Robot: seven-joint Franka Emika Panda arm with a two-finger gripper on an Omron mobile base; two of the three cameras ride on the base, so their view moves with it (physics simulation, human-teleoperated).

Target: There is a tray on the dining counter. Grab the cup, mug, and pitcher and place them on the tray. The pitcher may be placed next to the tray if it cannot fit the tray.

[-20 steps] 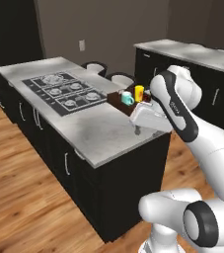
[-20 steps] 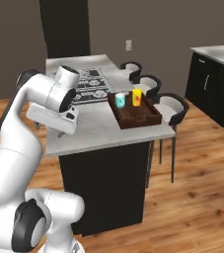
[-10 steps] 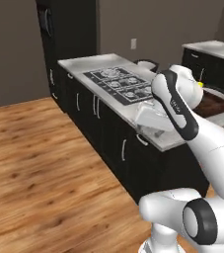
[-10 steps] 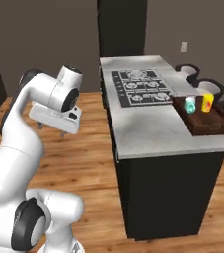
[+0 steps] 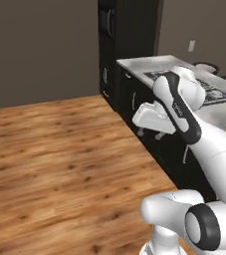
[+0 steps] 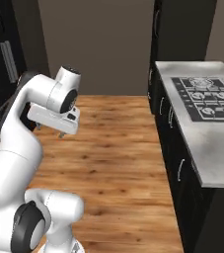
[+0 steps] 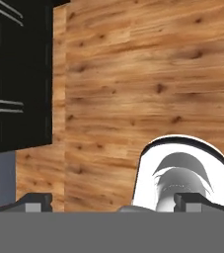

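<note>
The dining counter (image 5: 149, 64) (image 6: 207, 148), white-grey marble on a dark base, runs along the right, with its black cooktop (image 6: 207, 96) set into the top. The tray, cup, mug and pitcher are out of view. My gripper (image 5: 149, 134) (image 6: 50, 131) hangs over the wooden floor, left of the counter and apart from it. It points downward. Its fingers (image 7: 34, 202) stand wide open with nothing between them, and the hand view (image 7: 114, 202) looks down at floorboards.
Tall black cabinets (image 5: 127, 40) (image 6: 182, 29) stand at the counter's far end. Another dark cabinet (image 6: 2, 59) rises at the left, and black drawer fronts (image 7: 17, 79) show in the hand view. Wooden floor (image 5: 59, 149) spreads widely left of the counter.
The whole picture has swung left as the base turned, so the counter slid to the right and the tray with the cup and mug left the frame. The jaws stayed open.
</note>
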